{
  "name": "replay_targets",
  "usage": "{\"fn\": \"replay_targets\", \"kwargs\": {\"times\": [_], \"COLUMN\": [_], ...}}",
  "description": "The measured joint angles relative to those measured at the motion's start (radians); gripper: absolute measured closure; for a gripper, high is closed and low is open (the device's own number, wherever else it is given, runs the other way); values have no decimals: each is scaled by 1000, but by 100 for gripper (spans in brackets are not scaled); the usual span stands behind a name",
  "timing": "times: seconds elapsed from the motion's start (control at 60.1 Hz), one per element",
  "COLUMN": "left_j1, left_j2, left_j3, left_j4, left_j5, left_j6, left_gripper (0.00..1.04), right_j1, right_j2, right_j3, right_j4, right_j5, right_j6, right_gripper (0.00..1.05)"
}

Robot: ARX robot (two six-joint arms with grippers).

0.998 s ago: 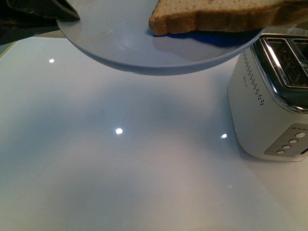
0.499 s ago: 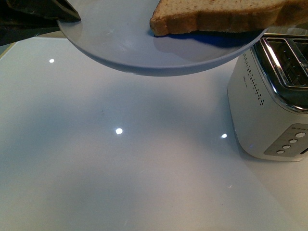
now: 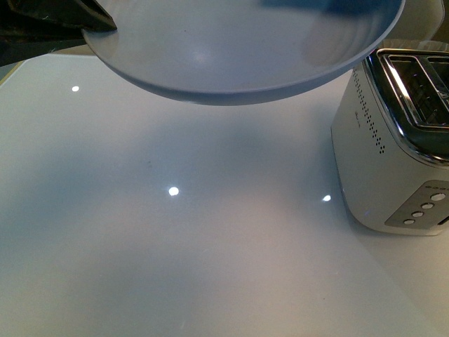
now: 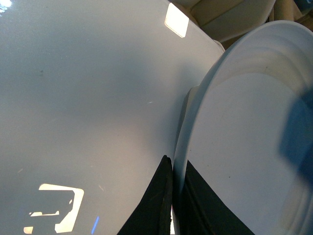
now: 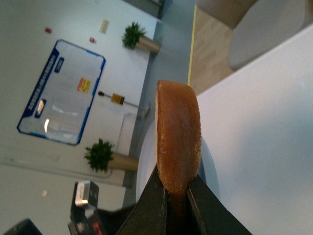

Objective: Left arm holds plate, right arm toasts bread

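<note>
Left jaws clamp the plate (image 3: 231,63) rim; right jaws pinch the bread (image 5: 177,132) edge-on — hold it still above the plate.

The plate (image 3: 231,56) runs off the front view at 12 o'clock, the toaster (image 3: 372,161) at 3 o'clock. One end of the bread (image 5: 177,127) is hidden inside the right gripper (image 5: 177,181).
</note>
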Motion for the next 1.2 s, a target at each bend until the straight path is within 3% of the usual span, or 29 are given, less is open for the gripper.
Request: {"fn": "replay_targets", "kwargs": {"times": [0.133,0.3,0.499,0.582,1.198], "left_j1": [1,1,5,5,13], "left_j2": [0,0,0,0,0], "left_j3": [0,0,0,0,0], "left_j4": [0,0,0,0,-2], "left_j5": [2,4,3,4,6], "left_j6": [0,0,0,0,2], "left_gripper": [102,102,102,102,102], "right_j1": [-63,-46,-7,-5,-29], "right_j2": [-15,46,233,307,429], "right_j3": [93,165,144,145,319], "right_j4": [-61,-124,-54,-56,-339], "right_j5": [87,318,467,497,494], "right_j6": [-110,-477,-905,-999,-1107], "right_gripper": [102,102,102,102,102]}}
